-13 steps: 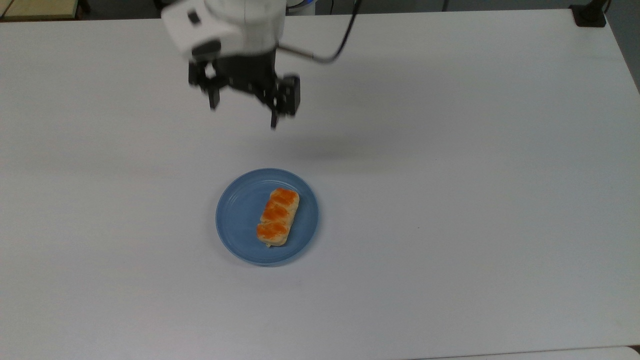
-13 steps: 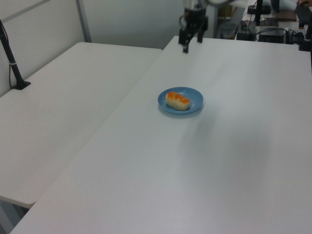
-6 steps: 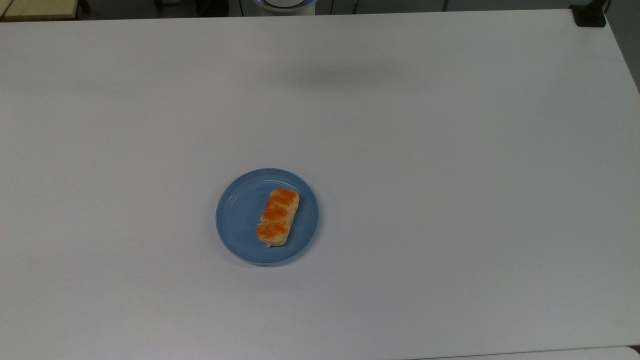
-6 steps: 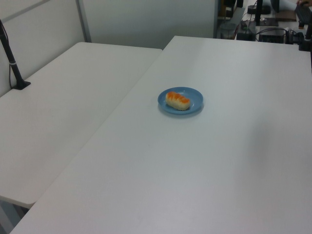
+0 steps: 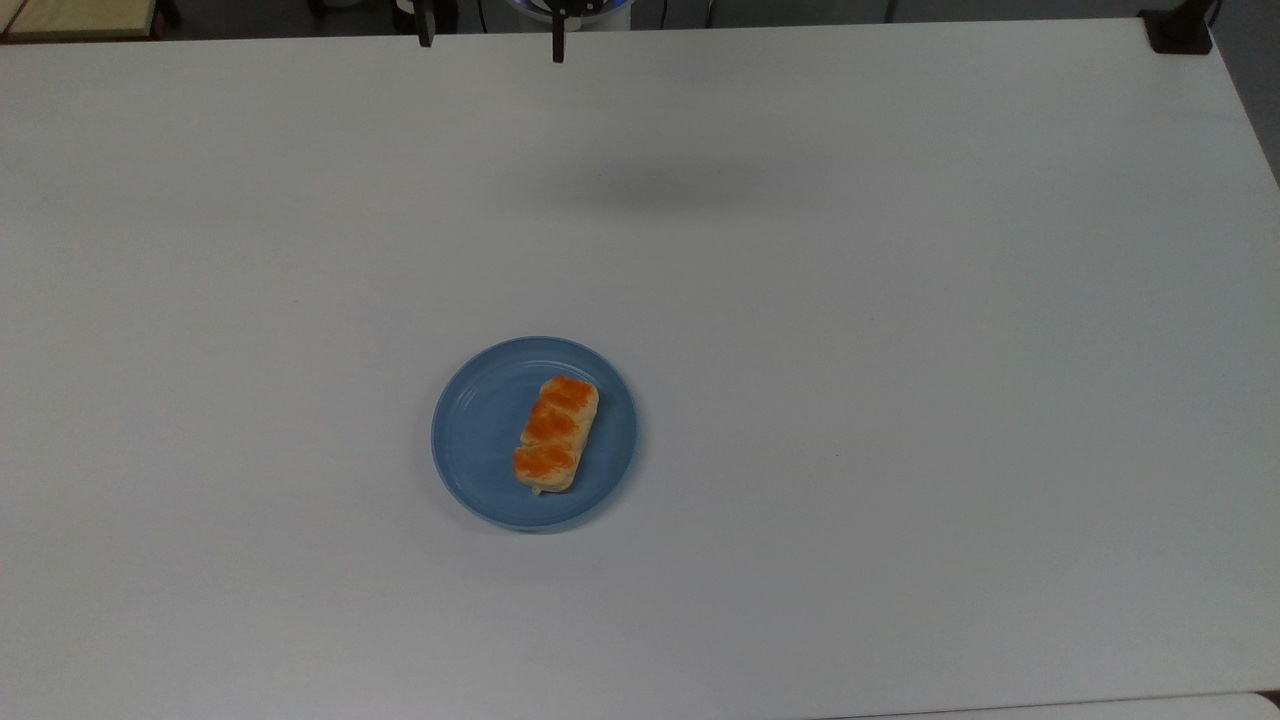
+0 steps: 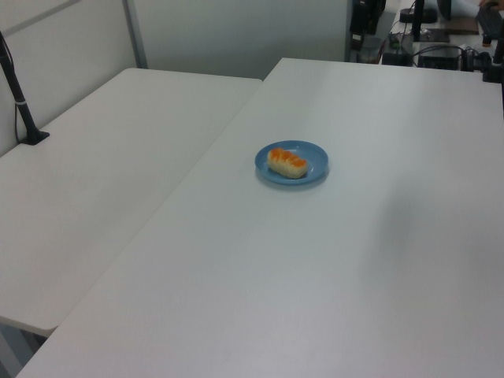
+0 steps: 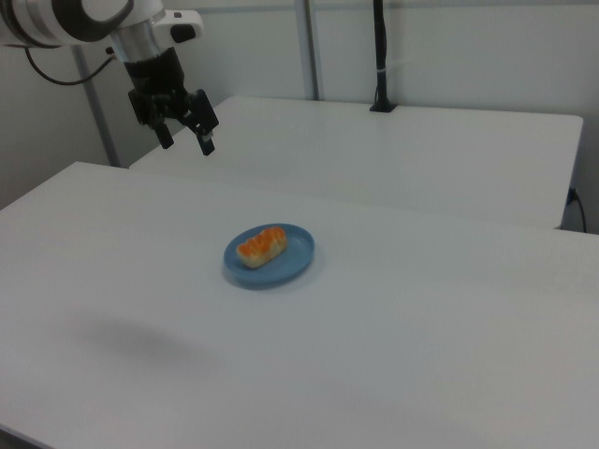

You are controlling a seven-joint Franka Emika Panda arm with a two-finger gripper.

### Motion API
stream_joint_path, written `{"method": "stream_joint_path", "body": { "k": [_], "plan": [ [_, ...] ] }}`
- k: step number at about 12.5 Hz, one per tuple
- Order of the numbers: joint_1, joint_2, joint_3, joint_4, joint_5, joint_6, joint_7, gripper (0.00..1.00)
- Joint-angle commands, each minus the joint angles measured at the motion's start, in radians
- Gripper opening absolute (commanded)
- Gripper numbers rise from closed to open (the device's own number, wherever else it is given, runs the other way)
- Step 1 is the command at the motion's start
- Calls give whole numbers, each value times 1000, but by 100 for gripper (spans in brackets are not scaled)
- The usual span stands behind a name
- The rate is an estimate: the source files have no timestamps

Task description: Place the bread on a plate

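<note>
- Moved since earlier frames: gripper (image 7: pixel 183 133) was high over the table (image 5: pixel 900 400) 1 s ago, gone from the top view 0.5 s ago; now just two fingertips (image 5: pixel 558 45) poke in at the top view's 12 o'clock edge. Bread and plate unchanged.
- Gripper, state: fingers spread wide, nothing between them, raised well above table (right view). No contact w/ anything.
- Bread (image 5: pixel 555 433): lies on plate (image 5: pixel 470 430), inside the rim, slightly toward the top view's 3 o'clock side of centre. Three glazed bumps up.
- Bread, long axis: runs approx 1 o'clock to 7 o'clock in the top view; in the right view (image 7: pixel 261 246) it reads approx 2 to 8.
- Key relation: bread sits toward 6 o'clock from the gripper in the top view, well apart; in the right view, toward 4–5 o'clock from the gripper and lower.
- Plate (image 7: pixel 290 262): flat on table, near mid-table, nothing else on it.
- Status, judged: bread already on plate, task looks done; arm appears to be clearing off. No further grasp seems needed; if one were, fingers would close across the short axis.
</note>
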Motion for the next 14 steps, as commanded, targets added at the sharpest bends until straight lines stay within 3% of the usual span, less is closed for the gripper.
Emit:
{"method": "stream_joint_path", "body": {
  "k": [1,14],
  "plan": [
    [5,-56,-13,-53,4,-53,-90,100],
    [8,-41,-13,-47,4,-35,-118,100]
  ]
}}
